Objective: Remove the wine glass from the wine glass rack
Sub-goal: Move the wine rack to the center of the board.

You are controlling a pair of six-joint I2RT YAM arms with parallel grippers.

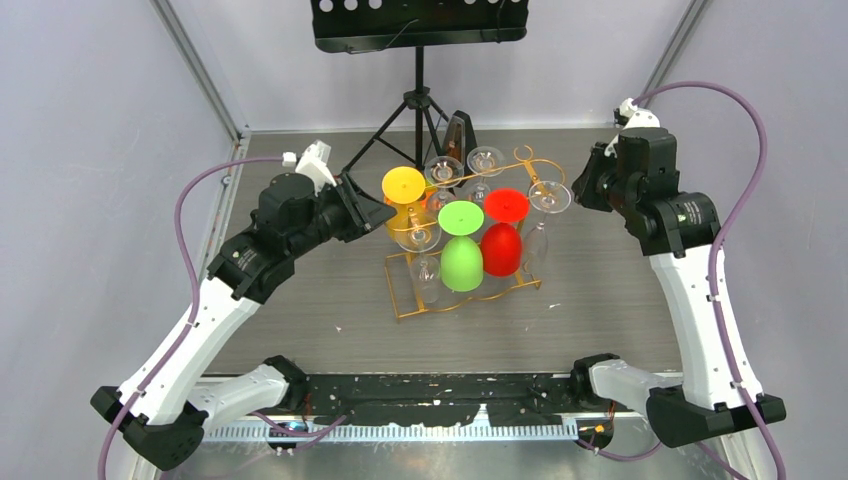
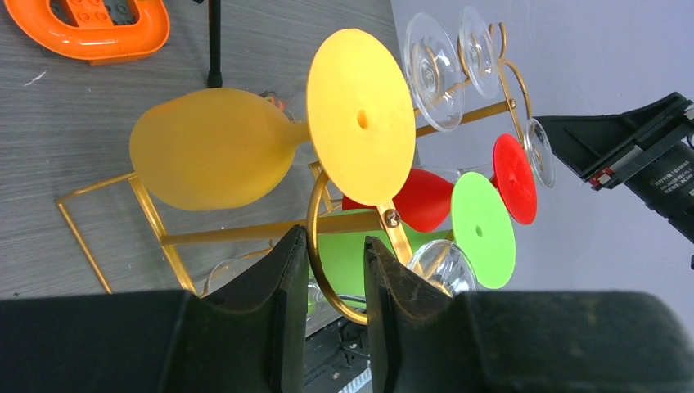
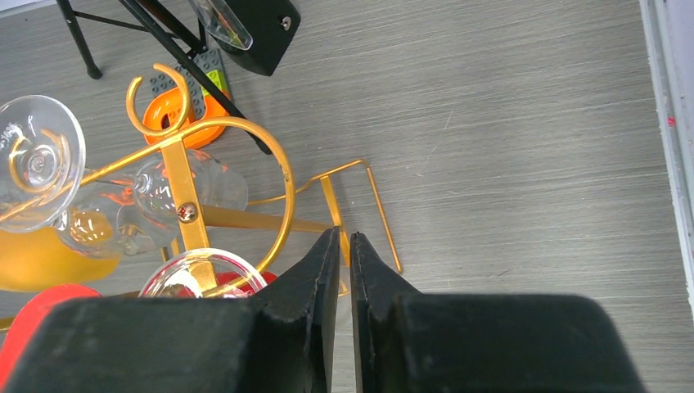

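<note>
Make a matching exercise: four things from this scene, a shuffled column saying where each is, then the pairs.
1 yellow wine glass
2 green wine glass
3 music stand
4 right pincer

A at the very back, behind the wine glass rack
B beside the rack's right end, holding nothing
C upside down on the rack, next to the left pincer
D upside down at the rack's front, beside the red wine glass

Pairs: 1-C, 2-D, 3-A, 4-B.

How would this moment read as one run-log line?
left claw: open at scroll of wine glass rack | right claw: shut, empty | yellow glass: hanging on rack
</note>
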